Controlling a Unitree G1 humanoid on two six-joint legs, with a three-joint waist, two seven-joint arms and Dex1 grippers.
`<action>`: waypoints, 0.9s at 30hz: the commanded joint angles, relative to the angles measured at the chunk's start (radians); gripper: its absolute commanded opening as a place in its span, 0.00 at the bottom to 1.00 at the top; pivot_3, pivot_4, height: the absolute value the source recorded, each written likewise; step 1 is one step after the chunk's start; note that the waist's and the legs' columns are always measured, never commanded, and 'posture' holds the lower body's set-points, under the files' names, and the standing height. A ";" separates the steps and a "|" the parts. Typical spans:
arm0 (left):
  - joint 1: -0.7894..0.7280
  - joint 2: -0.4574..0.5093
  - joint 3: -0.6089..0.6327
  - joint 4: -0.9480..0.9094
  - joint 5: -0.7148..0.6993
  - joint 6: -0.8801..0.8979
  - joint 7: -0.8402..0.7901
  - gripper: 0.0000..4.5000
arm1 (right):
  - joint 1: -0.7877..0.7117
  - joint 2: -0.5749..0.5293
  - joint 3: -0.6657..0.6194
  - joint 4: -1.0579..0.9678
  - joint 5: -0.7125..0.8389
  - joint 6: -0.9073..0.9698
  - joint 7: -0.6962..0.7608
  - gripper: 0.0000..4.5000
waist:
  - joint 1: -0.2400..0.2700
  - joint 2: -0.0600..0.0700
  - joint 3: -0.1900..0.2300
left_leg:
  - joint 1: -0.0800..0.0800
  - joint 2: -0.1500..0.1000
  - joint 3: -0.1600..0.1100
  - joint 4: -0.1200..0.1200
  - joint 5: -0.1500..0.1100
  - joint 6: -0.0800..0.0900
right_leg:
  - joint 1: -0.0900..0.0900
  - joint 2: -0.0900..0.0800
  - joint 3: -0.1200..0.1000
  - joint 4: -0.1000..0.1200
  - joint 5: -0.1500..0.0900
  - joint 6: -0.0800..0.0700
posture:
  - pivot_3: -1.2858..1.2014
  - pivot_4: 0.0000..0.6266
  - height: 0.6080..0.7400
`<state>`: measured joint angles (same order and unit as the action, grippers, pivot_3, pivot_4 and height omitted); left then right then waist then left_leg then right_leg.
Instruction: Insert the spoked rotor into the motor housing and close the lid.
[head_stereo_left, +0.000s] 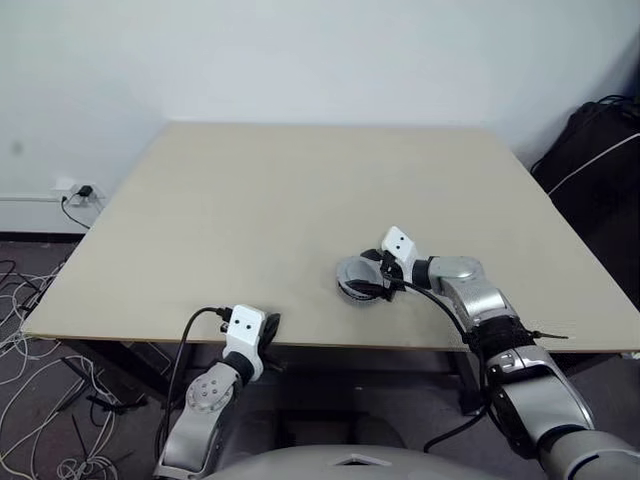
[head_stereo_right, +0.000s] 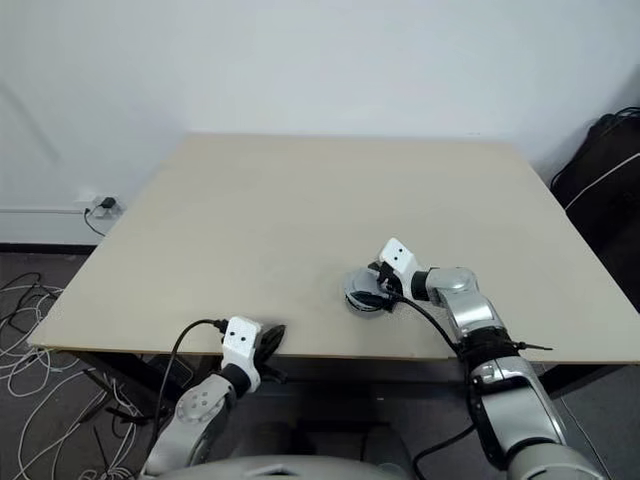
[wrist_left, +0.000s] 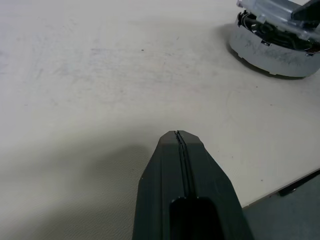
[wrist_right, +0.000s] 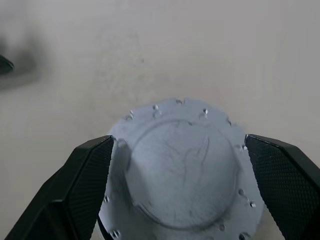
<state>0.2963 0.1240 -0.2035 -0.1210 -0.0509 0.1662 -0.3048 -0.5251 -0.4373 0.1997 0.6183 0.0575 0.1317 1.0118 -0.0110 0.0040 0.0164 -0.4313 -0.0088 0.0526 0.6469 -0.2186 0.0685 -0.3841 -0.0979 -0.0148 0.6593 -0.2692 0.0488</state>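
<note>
The lid (wrist_right: 181, 167) is seen between the right gripper (head_stereo_left: 377, 275) fingers (wrist_right: 82, 185), which are spread wide, one on each side of it; in the right wrist view each tip overlaps the lid's rim, so contact can't be confirmed. The lid sits on top of the motor housing (wrist_left: 270, 50), w/ dark windings glimpsed under the rim in the left wrist view. The stack rests on the surface (head_stereo_left: 300, 200) near its front edge, right of centre.

The lid is a round silver-grey cap w/ a raised flat centre, faint scratches on its face and small holes spaced round its outer flange. The housing wall below is pale grey and scuffed.

The right arm is reached fwd over the front edge, wrist bent inward so the gripper points left and slightly down at the lid. The left gripper (head_stereo_left: 268, 325) is held low at the front edge, left of centre, well apart from the stack; its fingers (wrist_left: 182, 170) are pressed together w/ nothing between them.
</note>
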 joint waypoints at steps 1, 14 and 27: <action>0.001 0.006 0.012 -0.058 -0.007 -0.004 0.006 0.00 | -0.047 0.004 0.006 0.042 -0.012 -0.034 0.032 1.00 | 0.000 0.000 0.000 | 0.000 0.000 0.000 0.000 0.000 0.000 | 0.000 0.000 0.000 0.000 0.000 0.000 | 0.52 0.00 1.00; 0.014 0.007 0.017 -0.076 -0.005 0.001 0.017 0.00 | -0.075 0.032 0.020 0.123 -0.045 -0.067 0.034 0.73 | 0.000 0.001 -0.001 | 0.000 0.000 0.000 -0.001 0.000 0.000 | 0.000 0.000 0.000 0.000 0.000 0.000 | 0.52 0.00 1.00; 0.007 0.007 0.007 -0.068 -0.005 0.002 0.016 0.00 | -0.075 0.020 0.015 0.121 -0.038 -0.024 0.068 0.73 | 0.000 0.002 -0.001 | 0.000 0.000 0.000 -0.001 0.000 0.000 | 0.000 0.000 0.000 0.000 0.000 0.000 | 0.52 0.00 1.00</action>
<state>0.3151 0.1298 -0.1954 -0.1567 -0.0505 0.1731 -0.2857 -0.5834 -0.4122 0.2218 0.7435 0.0135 0.0875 1.0527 -0.0110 0.0057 0.0154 -0.4311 -0.0088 0.0526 0.6459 -0.2187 0.0682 -0.3845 -0.0981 -0.0142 0.6593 -0.2690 0.0484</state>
